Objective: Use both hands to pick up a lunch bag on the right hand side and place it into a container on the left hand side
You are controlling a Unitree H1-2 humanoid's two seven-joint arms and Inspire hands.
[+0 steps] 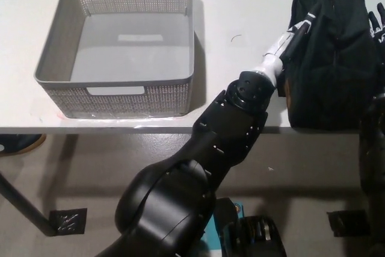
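The black lunch bag [334,58] stands at the table's right end, its bottom at the front edge. My white left hand [299,28] reaches across from the lower left and presses against the bag's left side, fingers lying on the fabric. Only the tips of my black right hand [379,19] show at the picture's right border, beside the bag's right side; the rest is cut off. The grey mesh basket [57,58] sits empty at the table's left.
The white table [234,10] has bare surface between basket and bag, with a small dark mark [236,38] on it. The table's front edge runs just below the basket. Floor and a table leg [24,206] lie below.
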